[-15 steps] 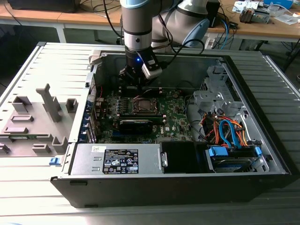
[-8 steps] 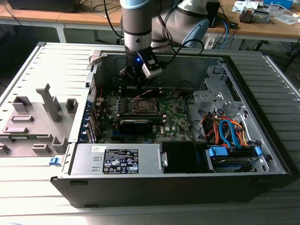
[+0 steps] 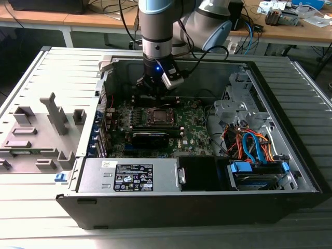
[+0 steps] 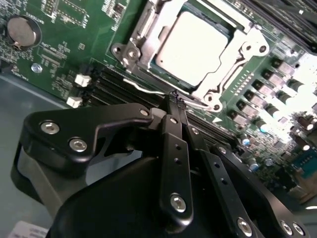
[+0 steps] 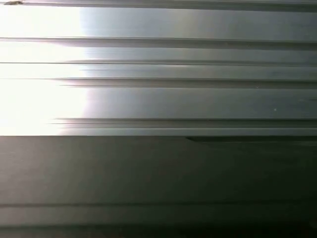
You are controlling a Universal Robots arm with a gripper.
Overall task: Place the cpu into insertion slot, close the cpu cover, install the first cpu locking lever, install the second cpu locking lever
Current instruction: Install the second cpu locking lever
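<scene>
While the cpu (image 4: 192, 47) is sitting flat in the insertion slot (image 4: 148, 59), upper middle of the second wrist view, the cpu cover (image 4: 247, 54) is lying closed over it, its silvery frame ringing the chip's pale top. In the exterior view the same socket is showing just above centre on the green motherboard (image 3: 194, 136). Along the socket's lower edge a thin wire locking lever (image 4: 141, 87) is running, and the gripper (image 4: 177, 97) is pressing its jaws together right at that wire; they are drawn almost fully closed, seemingly touching the lever without pinching it, though the contact itself is too small to be sure.

Judging from this, the lever step is under way. Doing it well means keeping the closed jaws on the wire alone, clear of the cover's frame and the black memory slots (image 4: 106, 87) just beside it, and guiding the lever sideways under its hook rather than forcing it straight down, since a slip could scrape the board.
</scene>
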